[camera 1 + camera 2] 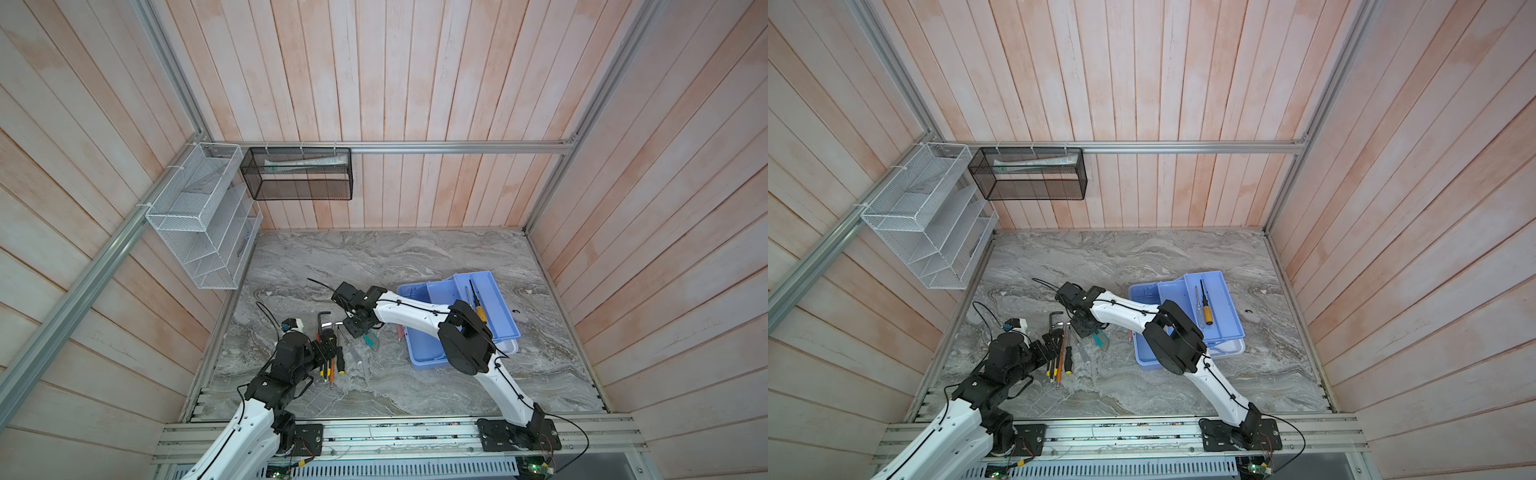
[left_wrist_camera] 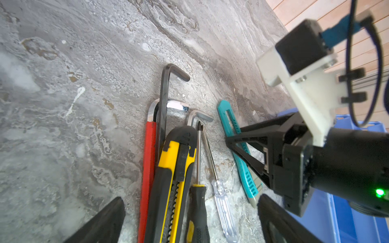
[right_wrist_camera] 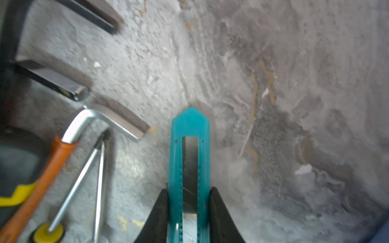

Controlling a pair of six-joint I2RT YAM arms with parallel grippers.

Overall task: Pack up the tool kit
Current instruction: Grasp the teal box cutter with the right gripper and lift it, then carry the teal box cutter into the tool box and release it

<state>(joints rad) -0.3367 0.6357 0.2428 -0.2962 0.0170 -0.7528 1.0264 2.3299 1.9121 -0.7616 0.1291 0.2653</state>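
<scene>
In the right wrist view, unlike overhead, fingers [image 3: 155,216] clasp the teal cutter [image 3: 190,126]

No text, brand or number is legible. Print on the tube [image 1: 305,163] in the black basket [image 1: 299,190] is too small.

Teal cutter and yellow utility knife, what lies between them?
A black-handled screwdriver and a clear-handled screwdriver lie between the yellow utility knife and the teal cutter, shown in the left wrist view.
</scene>
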